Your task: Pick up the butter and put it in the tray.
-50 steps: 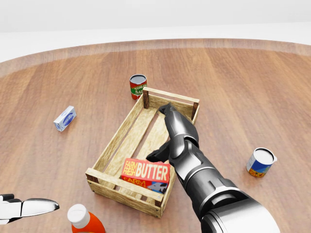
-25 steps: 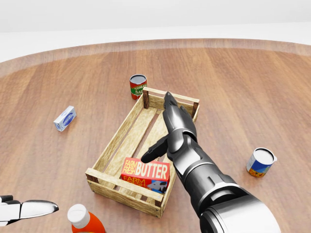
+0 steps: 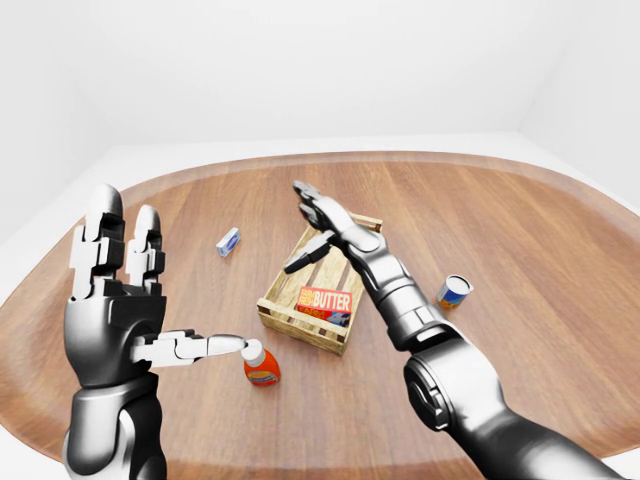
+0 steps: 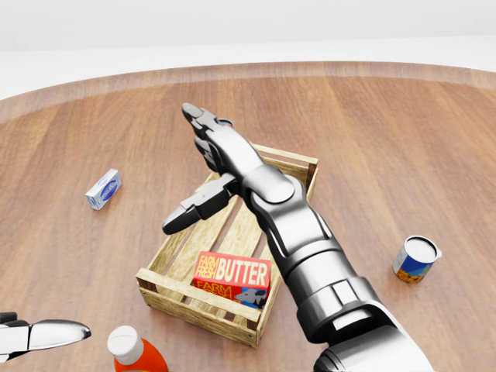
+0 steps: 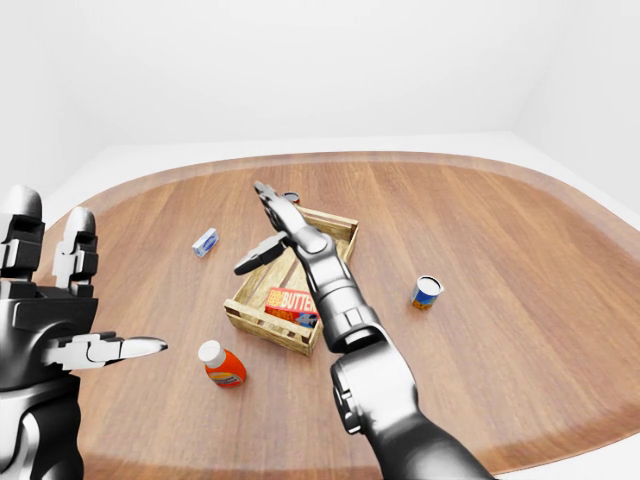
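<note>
The red and white butter box (image 4: pixel 232 277) lies inside the wooden slatted tray (image 4: pixel 177 230), at its near end by the lower wall. My right hand (image 4: pixel 194 172) hovers open above the tray's upper part, fingers spread toward the head view's top left and the thumb hanging over the left wall. It holds nothing and is clear of the butter. My left hand (image 3: pixel 150 295) is raised at the left of the left-eye view, open and empty, palm up with one finger stretched to the right.
An orange bottle with a white cap (image 4: pixel 133 350) stands just below the tray's left corner. A small blue and white box (image 4: pixel 103 189) lies to the left, and a blue-labelled can (image 4: pixel 416 260) stands to the right. The round wooden table's edge (image 3: pixel 330 160) curves along the top.
My right hand has risen out of the tray and swung toward the top left with its fingers spread. The butter stays in the tray. The left hand has hardly moved.
</note>
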Motion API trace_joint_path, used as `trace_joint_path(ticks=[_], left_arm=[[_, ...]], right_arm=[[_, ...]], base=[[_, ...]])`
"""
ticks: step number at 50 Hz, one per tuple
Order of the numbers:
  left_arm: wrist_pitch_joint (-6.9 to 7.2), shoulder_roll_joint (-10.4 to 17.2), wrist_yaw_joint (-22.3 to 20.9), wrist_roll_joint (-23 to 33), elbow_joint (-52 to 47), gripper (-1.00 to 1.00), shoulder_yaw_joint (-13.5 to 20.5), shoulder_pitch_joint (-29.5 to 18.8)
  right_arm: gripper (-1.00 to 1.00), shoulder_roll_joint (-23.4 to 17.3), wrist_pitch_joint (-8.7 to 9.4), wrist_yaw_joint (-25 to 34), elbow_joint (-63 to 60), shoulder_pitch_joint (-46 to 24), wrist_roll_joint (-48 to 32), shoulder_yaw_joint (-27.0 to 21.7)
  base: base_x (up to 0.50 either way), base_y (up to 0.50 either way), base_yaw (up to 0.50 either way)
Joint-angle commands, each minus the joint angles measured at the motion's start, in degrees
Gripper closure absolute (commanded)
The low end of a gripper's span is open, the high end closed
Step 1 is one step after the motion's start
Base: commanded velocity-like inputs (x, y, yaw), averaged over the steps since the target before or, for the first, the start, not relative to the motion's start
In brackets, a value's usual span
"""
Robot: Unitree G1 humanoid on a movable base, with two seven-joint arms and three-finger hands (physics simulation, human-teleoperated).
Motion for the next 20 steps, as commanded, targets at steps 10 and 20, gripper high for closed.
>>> trace_joint_path(ticks=[10, 20], left_arm=[[0.0, -0.5, -0.4, 0.5, -0.7, -1.0, -0.4, 0.8], [0.0, -0.7, -0.4, 1.3, -0.1, -1.0, -1.3, 1.0]], right_arm=[[-1.0, 1.4, 0.0, 7.6, -62.7, 32.5, -1.7, 12.7], [-1.0, -0.2, 0.0, 5.4, -73.7, 41.9, -2.5, 13.6]], base=[[0.0, 0.0, 0.0], [0.0, 0.0, 0.0]])
